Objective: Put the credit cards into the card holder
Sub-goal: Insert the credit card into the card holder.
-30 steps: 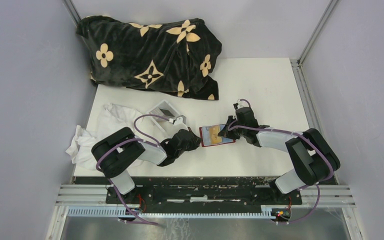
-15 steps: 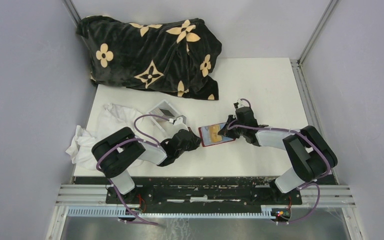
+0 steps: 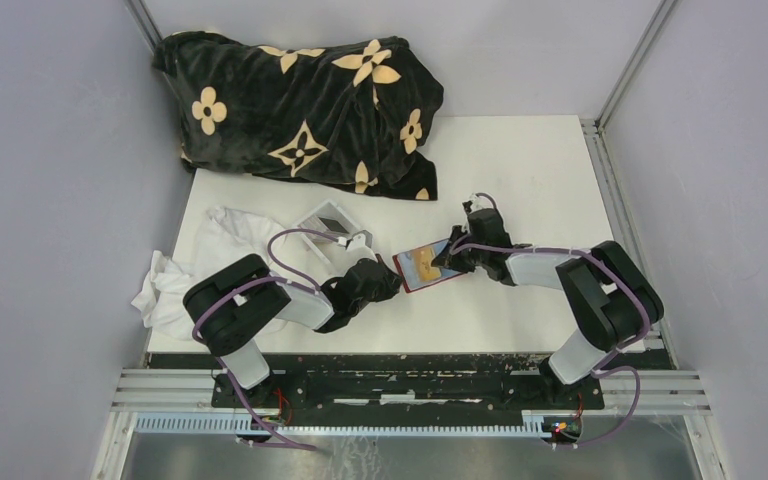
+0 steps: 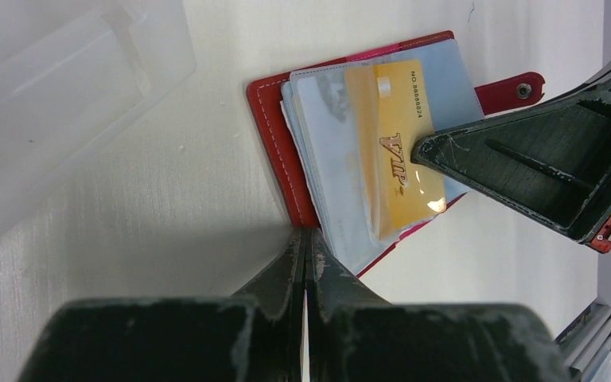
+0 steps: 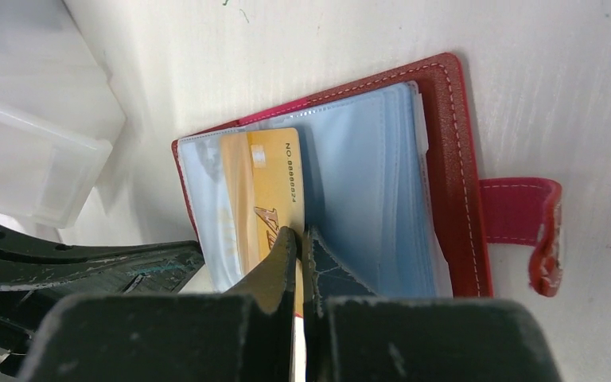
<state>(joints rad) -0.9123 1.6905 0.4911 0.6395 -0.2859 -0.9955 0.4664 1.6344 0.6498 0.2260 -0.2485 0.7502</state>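
Note:
The red card holder (image 3: 438, 280) lies open on the white table between my two grippers. Its clear sleeves fan out inside the red cover (image 4: 274, 151), and the snap tab (image 5: 525, 211) sticks out to one side. A yellow-orange credit card (image 4: 394, 151) lies partly inside a sleeve. My left gripper (image 4: 306, 232) is shut on the card holder's red edge. My right gripper (image 5: 301, 232) is shut on the near edge of the yellow-orange card (image 5: 266, 183). Other cards cannot be told apart from the pale blue sleeves.
A clear plastic box (image 3: 328, 222) stands just behind the left gripper, and shows in the left wrist view (image 4: 64, 87). A crumpled white cloth (image 3: 200, 265) lies at the left. A black blanket with yellow flowers (image 3: 300, 100) covers the far left of the table.
My right gripper has moved left with the yellow-orange card, deeper over the card holder. The card holder has shifted and tilted slightly. The left arm has stayed put.

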